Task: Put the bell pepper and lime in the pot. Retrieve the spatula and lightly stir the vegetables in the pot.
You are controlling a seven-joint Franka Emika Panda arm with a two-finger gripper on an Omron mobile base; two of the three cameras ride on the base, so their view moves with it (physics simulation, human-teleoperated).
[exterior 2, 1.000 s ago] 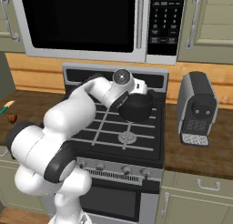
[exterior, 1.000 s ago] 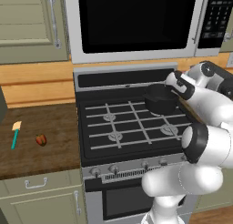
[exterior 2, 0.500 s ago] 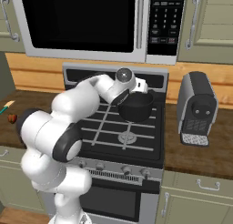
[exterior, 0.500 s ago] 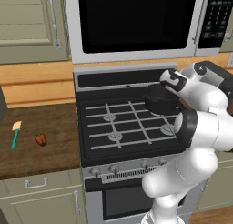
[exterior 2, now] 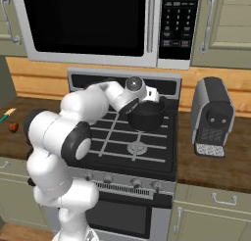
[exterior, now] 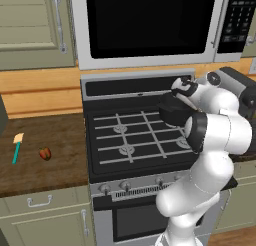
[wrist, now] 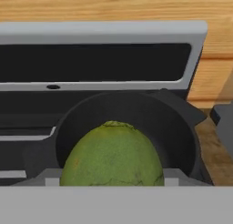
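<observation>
1 lime close above pot

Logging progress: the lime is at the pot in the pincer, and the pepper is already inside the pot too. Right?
Not quite. The pepper isn't in the pot; the left base view shows it on the counter beside the spatula. The lime is at the pot in the pincer, as the hand view shows.

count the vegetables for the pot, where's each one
2. The lime sits close before the hand camera, over the pot at the stove's back right. The bell pepper lies on the left counter beside the spatula.
</observation>
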